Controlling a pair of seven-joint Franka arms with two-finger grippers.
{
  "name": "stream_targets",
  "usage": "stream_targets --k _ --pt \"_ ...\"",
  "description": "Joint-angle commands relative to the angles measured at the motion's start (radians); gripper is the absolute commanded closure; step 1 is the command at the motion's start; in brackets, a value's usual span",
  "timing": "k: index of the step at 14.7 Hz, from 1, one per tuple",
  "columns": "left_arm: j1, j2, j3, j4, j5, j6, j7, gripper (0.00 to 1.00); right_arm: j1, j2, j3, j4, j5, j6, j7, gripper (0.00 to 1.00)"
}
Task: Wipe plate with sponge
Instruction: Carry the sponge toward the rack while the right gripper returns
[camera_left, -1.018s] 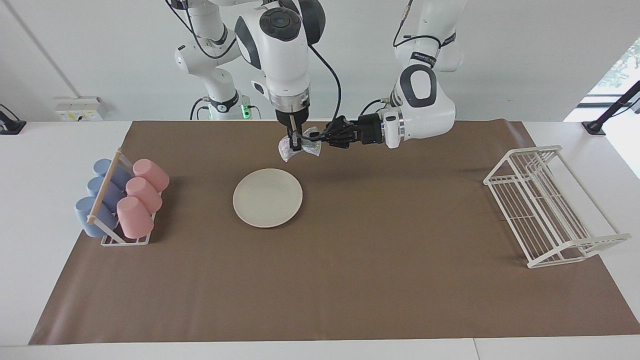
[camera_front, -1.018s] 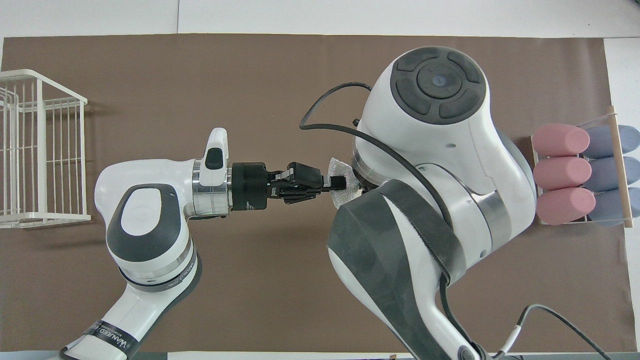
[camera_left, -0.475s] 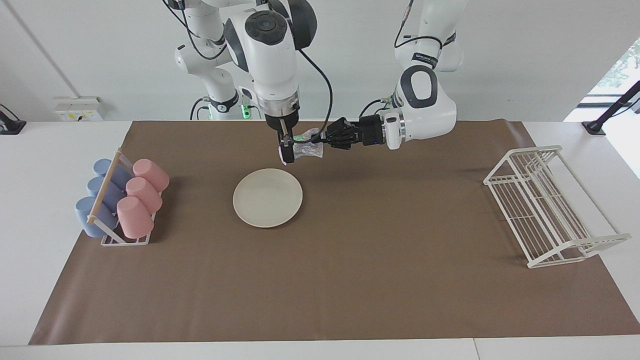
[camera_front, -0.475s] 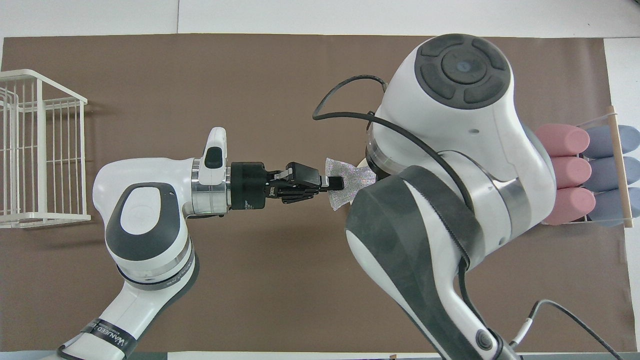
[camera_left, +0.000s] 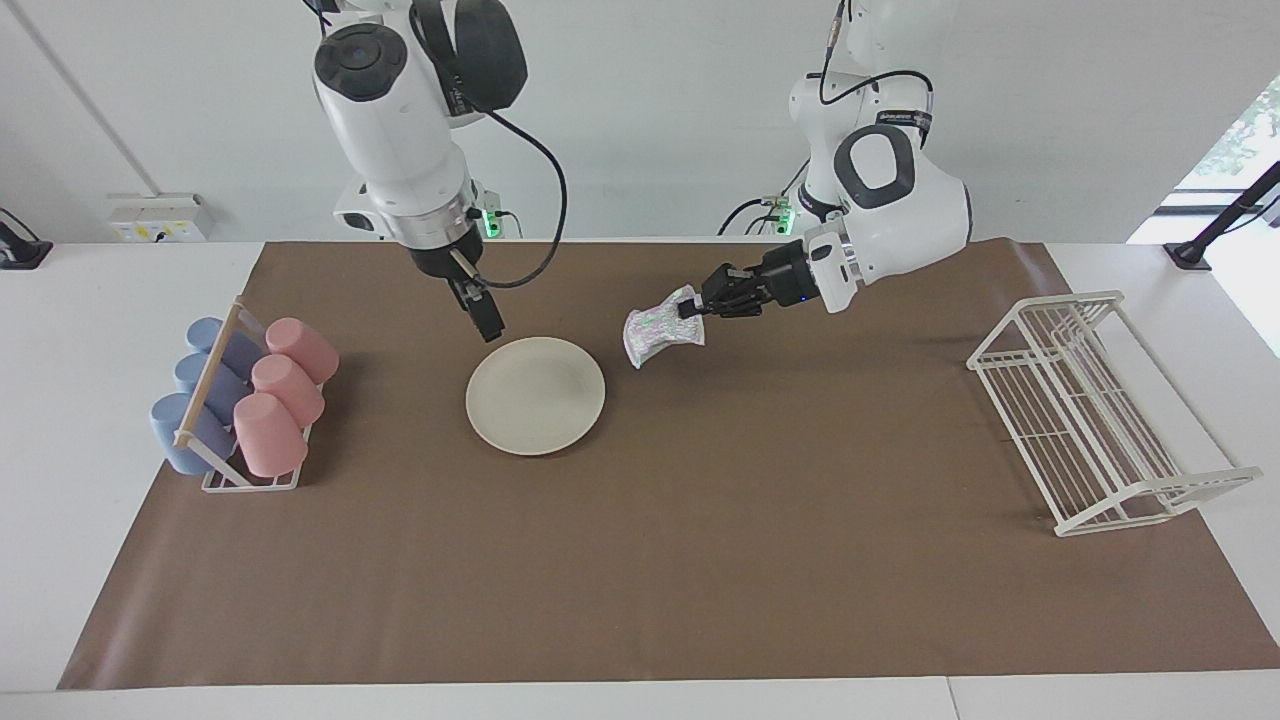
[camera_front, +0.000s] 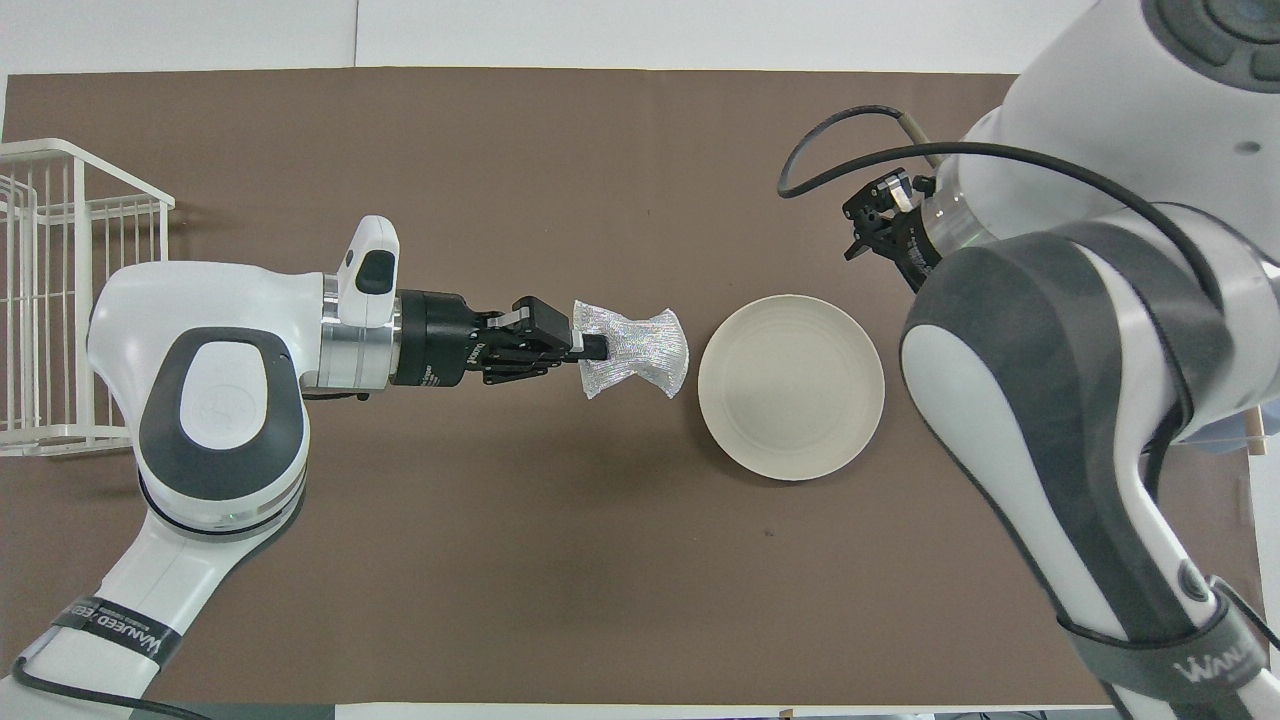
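Beside the plate (camera_left: 535, 394), the left hand (camera_left: 690, 309) pinches the sponge (camera_left: 655, 335) aloft; the right hand (camera_left: 488, 318), fingers spread, hangs over the plate's rim only in the facing view.

The right gripper (camera_left: 489, 322) has let go of the sponge (camera_left: 655, 332) and swung away to the plate's (camera_left: 536, 395) eleven o'clock (facing view); the left gripper (camera_left: 692, 310) alone carries it, at two o'clock.

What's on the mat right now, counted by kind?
Pink cups: 3
Blue cups: 3
Cup rack: 1
Plate: 1
Sponge: 1, held in the left claw
Wire rack: 1
Total: 10
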Motion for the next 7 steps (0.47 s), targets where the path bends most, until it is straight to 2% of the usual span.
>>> stream_targets --k 1,5,7 --pt "0.023 -0.003 -0.007 0.060 0.211 -0.004 -0.147 1.00 -0.079 -0.042 0.012 -0.072 -0.024 0.001 -0.238 0.00" --pt "0.074 0.008 -0.006 0.115 0.510 -0.044 -0.254 1.00 -0.171 -0.071 0.010 -0.110 -0.050 -0.037 -0.534 0.00" --pt "0.080 0.008 -0.006 0.119 0.709 -0.050 -0.300 1.00 -0.214 -0.095 0.012 -0.113 -0.059 -0.092 -0.667 0.00"
